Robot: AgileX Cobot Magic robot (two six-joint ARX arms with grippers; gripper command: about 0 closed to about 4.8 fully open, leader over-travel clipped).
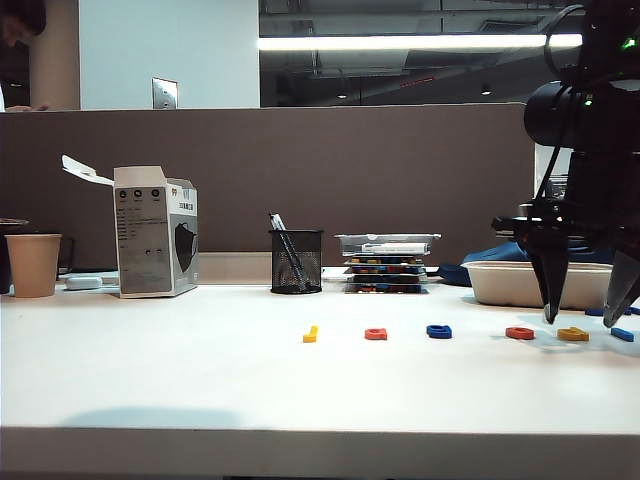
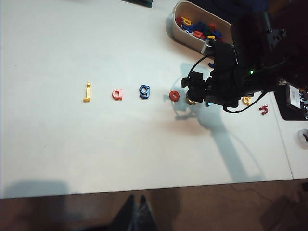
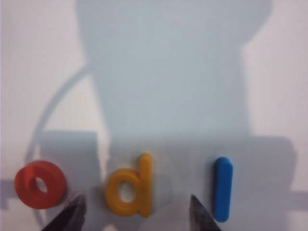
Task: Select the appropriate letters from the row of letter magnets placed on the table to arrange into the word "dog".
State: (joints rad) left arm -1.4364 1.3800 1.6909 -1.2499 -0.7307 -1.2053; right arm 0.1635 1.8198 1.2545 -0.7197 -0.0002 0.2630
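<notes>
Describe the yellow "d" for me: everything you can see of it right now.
The yellow "d" is a small flat letter of glossy plastic, a round bowl with a straight stem, lying flat on the white table. It lies between the red-orange "o" and a light blue stick letter, touching neither. The right gripper hangs open, its fingertips either side of it, not gripping.
</notes>
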